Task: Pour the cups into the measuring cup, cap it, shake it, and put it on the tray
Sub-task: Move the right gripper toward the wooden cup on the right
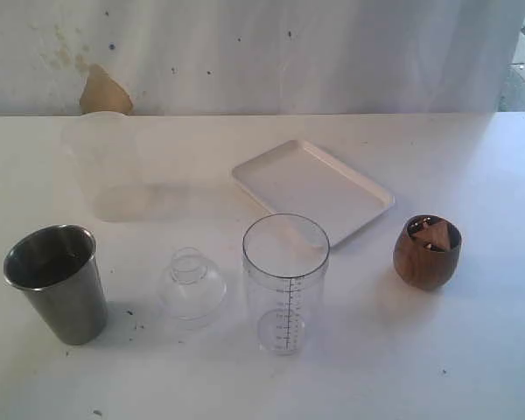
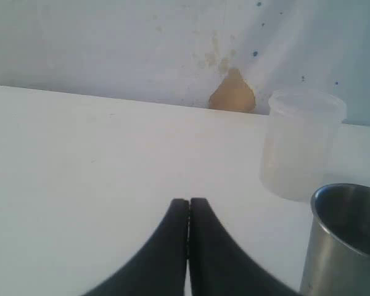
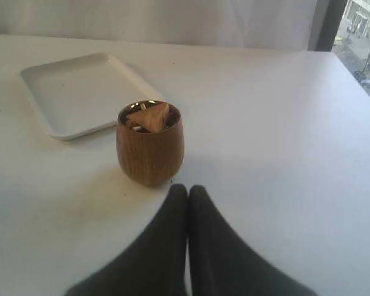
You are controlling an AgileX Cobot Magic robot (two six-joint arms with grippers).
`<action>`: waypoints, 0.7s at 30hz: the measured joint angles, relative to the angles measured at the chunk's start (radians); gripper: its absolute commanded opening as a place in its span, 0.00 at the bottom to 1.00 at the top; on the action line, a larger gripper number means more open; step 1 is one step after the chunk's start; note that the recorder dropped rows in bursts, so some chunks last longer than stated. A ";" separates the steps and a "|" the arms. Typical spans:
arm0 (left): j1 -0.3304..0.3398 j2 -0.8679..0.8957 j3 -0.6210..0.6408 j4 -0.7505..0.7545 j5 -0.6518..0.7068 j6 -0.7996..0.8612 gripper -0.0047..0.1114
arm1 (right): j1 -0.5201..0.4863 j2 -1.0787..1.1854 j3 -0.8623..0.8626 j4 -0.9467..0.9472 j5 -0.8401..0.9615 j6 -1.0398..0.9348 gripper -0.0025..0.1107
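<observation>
- Nearest of all, the measuring cup [image 1: 285, 284] is seen standing upright on the white table [image 1: 472, 367]. Its black marks are turned to the front and its top is left open.
- Just left of the measuring cup, a clear round-topped lid [image 1: 192, 284] is set on the table, not touching it.
- Farther left of the measuring cup, well apart from it, the steel tumbler [image 1: 57, 284] is stood upright. What is inside it cannot be told.
- Behind the measuring cup and off to the left, near the wall [image 1: 332, 52], the frosted plastic cup [image 1: 105, 166] is placed upright.
- Higher up behind that cup, a brown patch [image 1: 103, 92] is seen on the wall.
- Just behind the measuring cup and a little to its right, the tray [image 1: 312, 188] is laid flat at a slant.
- Right of the measuring cup, well apart from it, the wooden cup [image 1: 427, 254] is stood upright. A brown pointed piece is seen inside it.
- Only the left wrist view shows the left gripper [image 2: 188, 206]. Its two dark fingers [image 2: 166, 246] are pressed together and nothing is held. The steel tumbler is seen close by.
- Only the right wrist view shows the right gripper [image 3: 187, 191]. Its fingers [image 3: 216, 246] are squeezed tight too, with nothing between them. The wooden cup is seen just ahead of its tips, and it is not touched.
</observation>
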 measured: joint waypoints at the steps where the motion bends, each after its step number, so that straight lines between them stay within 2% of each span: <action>1: 0.000 0.000 0.000 0.000 0.000 0.000 0.05 | 0.000 0.000 0.000 -0.006 -0.053 -0.015 0.02; 3: 0.000 0.000 0.000 0.000 0.000 0.000 0.05 | 0.000 0.000 0.002 -0.005 -0.151 -0.015 0.02; 9: 0.000 0.000 0.000 0.000 0.000 0.000 0.05 | 0.000 0.000 0.004 -0.005 -0.663 -0.005 0.03; 10: 0.000 0.000 0.000 0.000 0.000 0.000 0.05 | 0.000 0.000 0.004 -0.005 -0.723 0.048 0.07; 11: 0.000 0.000 0.000 0.000 0.000 0.000 0.05 | 0.000 0.000 0.004 -0.005 -0.727 0.078 0.18; 12: 0.000 0.000 0.000 0.000 0.000 0.000 0.05 | 0.000 0.000 0.004 -0.005 -0.701 0.091 0.34; 14: 0.000 0.000 0.000 0.000 0.000 0.000 0.05 | 0.000 0.031 0.004 -0.008 -0.658 0.112 0.73; 15: 0.000 0.000 0.000 0.000 0.000 0.000 0.05 | 0.000 0.060 0.004 -0.010 -0.662 0.120 0.87; 16: 0.000 0.000 0.000 0.000 0.000 0.000 0.05 | 0.000 0.103 0.004 -0.010 -0.676 0.132 0.95; 21: 0.000 0.000 0.000 0.000 0.000 0.000 0.05 | 0.000 0.366 0.004 -0.087 -0.753 0.257 0.95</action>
